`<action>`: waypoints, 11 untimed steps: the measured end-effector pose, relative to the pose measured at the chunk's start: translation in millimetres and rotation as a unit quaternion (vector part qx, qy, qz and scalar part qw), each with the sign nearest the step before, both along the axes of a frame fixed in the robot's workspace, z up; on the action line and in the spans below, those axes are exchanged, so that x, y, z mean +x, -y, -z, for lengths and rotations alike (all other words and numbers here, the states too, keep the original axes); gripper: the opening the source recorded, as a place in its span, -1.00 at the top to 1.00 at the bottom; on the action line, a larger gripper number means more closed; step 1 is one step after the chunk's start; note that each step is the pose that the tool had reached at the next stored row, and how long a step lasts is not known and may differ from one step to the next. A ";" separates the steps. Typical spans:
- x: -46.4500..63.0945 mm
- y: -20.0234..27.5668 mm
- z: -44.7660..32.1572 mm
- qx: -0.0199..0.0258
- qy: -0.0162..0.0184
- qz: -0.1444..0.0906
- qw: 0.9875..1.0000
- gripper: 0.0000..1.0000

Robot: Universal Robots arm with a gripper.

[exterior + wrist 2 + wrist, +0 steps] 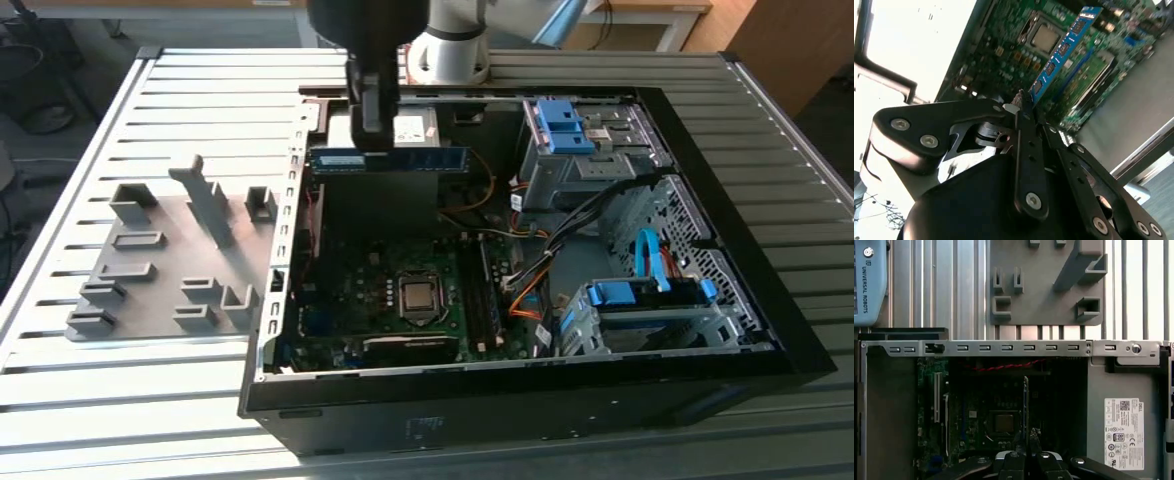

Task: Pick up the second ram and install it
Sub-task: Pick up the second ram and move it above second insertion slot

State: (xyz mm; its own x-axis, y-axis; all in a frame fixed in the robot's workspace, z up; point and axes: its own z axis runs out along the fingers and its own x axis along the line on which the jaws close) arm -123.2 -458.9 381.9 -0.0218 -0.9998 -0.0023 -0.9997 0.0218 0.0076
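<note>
As the arm's black claw [375, 143] hangs over the open computer case [534, 392], its tips are drawn narrow and clamped on the second ram [390, 160]. The ram is a thin, flat blue-green stick, carried level on its long edge directly beneath the claw and clear of the parts below it.

In the second wrist view the claw [1024, 102] is built of matte black linked bars fastened with bright round screw heads. The stick [1064, 47] runs straight out from its tips, its blue face carrying a row of small dark rectangular chips. In the first wrist view the same stick [1026, 400] shows edge-on as a slim dark line leading away from the claw [1029, 436].

Lower down inside the case, beneath the claw, lies a green circuit board [387, 310] crowded with small parts, with a square silvery processor [420, 296] near its middle. To one side of the claw, toward the exterior view's right, are blue plastic drive brackets [561, 125] on perforated grey metal cages. To its other side, outside the case, a flat grey holder plate [147, 255] with blocky upright forms rests on the ribbed metal table [134, 405].
</note>
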 end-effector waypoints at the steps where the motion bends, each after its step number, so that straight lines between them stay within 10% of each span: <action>1: 4.5 0.0 0.0 0.000 0.000 0.000 1.000 0.72; 11: 50.3 0.0 0.4 0.000 -0.001 0.000 1.000 0.72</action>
State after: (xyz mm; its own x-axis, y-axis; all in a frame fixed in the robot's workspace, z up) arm -72.9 -458.9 381.5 -0.0219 -0.9998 -0.0023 -0.9997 0.0218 0.0098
